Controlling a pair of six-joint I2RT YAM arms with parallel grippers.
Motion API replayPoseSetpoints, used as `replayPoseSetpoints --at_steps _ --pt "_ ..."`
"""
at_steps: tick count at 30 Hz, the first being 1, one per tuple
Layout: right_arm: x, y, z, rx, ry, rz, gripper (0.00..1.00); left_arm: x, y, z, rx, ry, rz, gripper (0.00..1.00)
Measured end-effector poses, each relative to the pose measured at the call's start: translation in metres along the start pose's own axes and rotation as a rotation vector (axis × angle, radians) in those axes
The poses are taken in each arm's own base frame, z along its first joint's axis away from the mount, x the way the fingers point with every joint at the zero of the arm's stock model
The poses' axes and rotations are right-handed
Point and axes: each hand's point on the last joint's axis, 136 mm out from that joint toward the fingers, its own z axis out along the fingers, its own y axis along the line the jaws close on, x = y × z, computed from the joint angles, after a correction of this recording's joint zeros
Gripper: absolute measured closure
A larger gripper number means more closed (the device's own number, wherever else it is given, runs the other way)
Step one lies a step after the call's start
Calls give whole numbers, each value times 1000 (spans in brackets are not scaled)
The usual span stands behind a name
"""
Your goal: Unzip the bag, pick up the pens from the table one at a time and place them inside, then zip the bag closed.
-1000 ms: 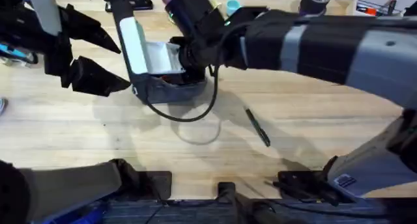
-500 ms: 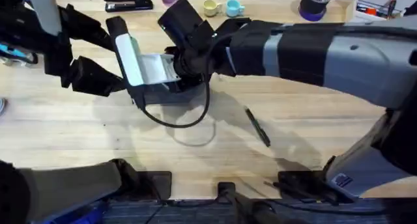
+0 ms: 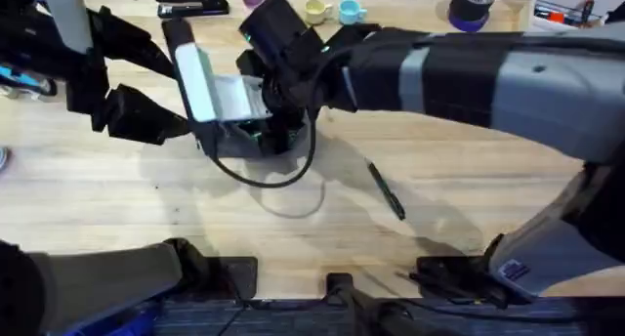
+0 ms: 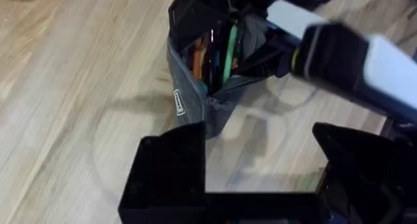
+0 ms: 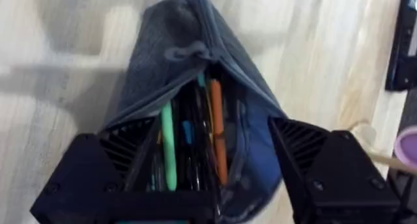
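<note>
The blue-grey bag point(image 5: 195, 68) stands on the table point(image 3: 469, 170) with its zipper open; green, orange and dark pens stick up inside it. My right gripper point(image 5: 208, 178) hangs open just over the bag's mouth, one finger on each side and nothing gripped. Seen from overhead, the right gripper point(image 3: 266, 116) covers most of the bag point(image 3: 249, 141). One dark pen point(image 3: 386, 189) lies alone on the wood to the right of the bag. My left gripper point(image 3: 181, 97) is open just left of the bag point(image 4: 202, 87), holding nothing.
A black cable point(image 3: 278, 175) loops from the right wrist above the table in front of the bag. Along the far edge sit a black stapler point(image 3: 190, 2), small cups point(image 3: 314, 11) and a roll of tape point(image 3: 473, 2). Bare wood stretches along the front.
My right gripper has opened and come down slightly over the bag, and more of the bag's open mouth shows. The left arm and the loose pen have not moved.
</note>
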Motion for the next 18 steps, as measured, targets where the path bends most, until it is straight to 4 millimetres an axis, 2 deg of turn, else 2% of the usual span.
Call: replayPoseSetpoints --at_steps 4,9,14,18 --pt "-1 -18 -28 51 -14 113 4 0 0 0 0 0 0 7" --pt "-5 -31 -85 104 -38 290 5 0 0 0 0 0 0 6" --pt "-12 -22 -136 107 -50 393 4 0 0 0 0 0 0 7" --pt "-9 -2 -171 82 -28 437 4 0 0 0 0 0 0 6"
